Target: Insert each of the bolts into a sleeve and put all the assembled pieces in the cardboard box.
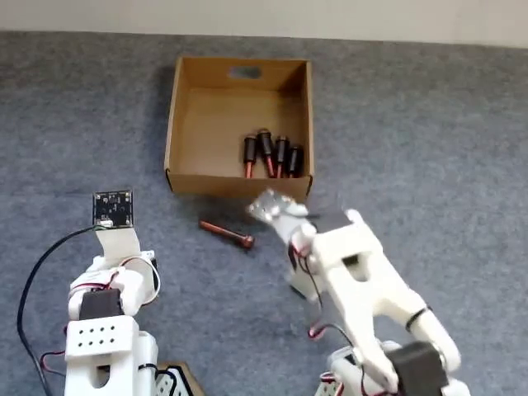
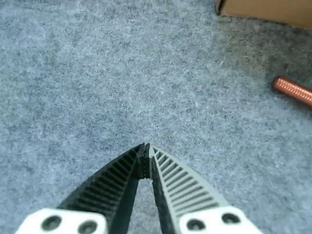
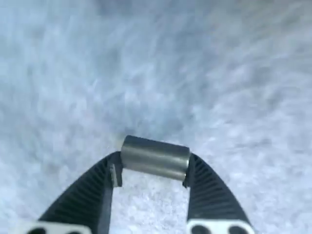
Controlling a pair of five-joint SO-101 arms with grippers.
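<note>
- High view: four pieces (image 1: 271, 155) are lying in the box (image 1: 175, 124). One bolt (image 1: 225, 233) is lying on the bench (image 1: 429, 165) just in front of the box, with the right claw (image 1: 274, 208) hanging beside its head.
- Left wrist view: the left claw (image 2: 146, 155) is sitting pinched together and empty, apparently parked, with the bolt lying near.
- Right wrist view: the right claw is clamping a sleeve (image 3: 155, 157), a finger at each end, probably readying it for that bolt.

Four assembled pieces (image 1: 271, 155) inside the cardboard box (image 1: 174, 132), loose bolt (image 1: 226, 233) just before it

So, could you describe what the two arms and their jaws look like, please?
The left arm and right arm are white plastic with black motors and red wires. The left's ribbed jaws are one black, one grey; the right's are both black. A black circuit board sits on the left wrist, trailing a black cable.
</note>
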